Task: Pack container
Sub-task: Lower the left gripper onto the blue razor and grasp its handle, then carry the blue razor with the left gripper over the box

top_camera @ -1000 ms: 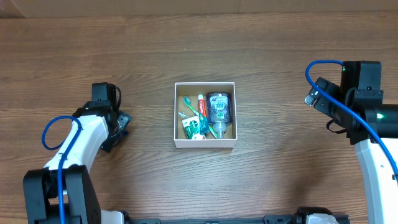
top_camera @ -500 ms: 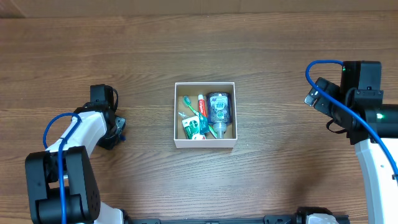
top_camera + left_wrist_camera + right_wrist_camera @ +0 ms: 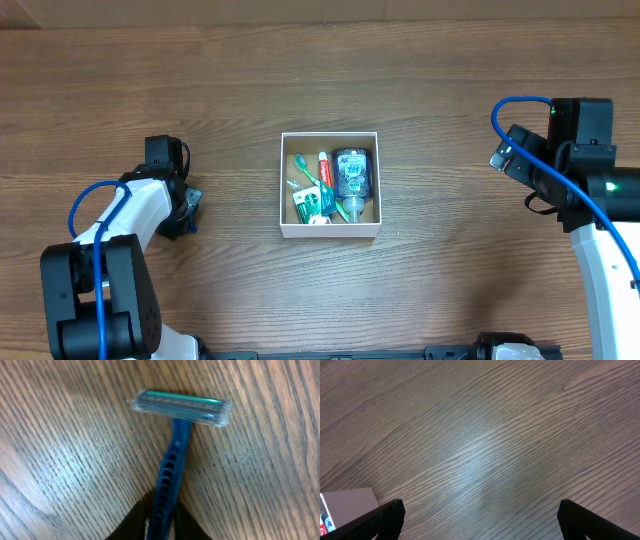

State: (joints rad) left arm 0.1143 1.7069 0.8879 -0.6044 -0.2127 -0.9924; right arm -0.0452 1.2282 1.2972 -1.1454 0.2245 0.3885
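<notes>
The container (image 3: 330, 230), a white-walled square box with a brown inside, sits mid-table and holds a toothpaste tube (image 3: 323, 168), a dark bottle (image 3: 352, 172), a green toothbrush (image 3: 303, 170) and a green-white packet (image 3: 311, 204). Left of it, my left gripper (image 3: 188, 210) is low on the table. In the left wrist view a blue razor (image 3: 170, 470) with a clear head lies on the wood, its handle pinched between my left gripper (image 3: 161, 516). My right gripper (image 3: 480, 515) hangs open over bare wood at the far right, with a corner of the container (image 3: 347, 502) at its left.
A wooden table (image 3: 450, 280) surrounds the box on all sides. Blue cables loop off both arms (image 3: 90, 205). The right arm (image 3: 570, 150) stands well away from the box.
My left gripper's jaws have closed in on the razor handle, and the left arm has settled slightly leftward. The right arm and the box have not moved.
</notes>
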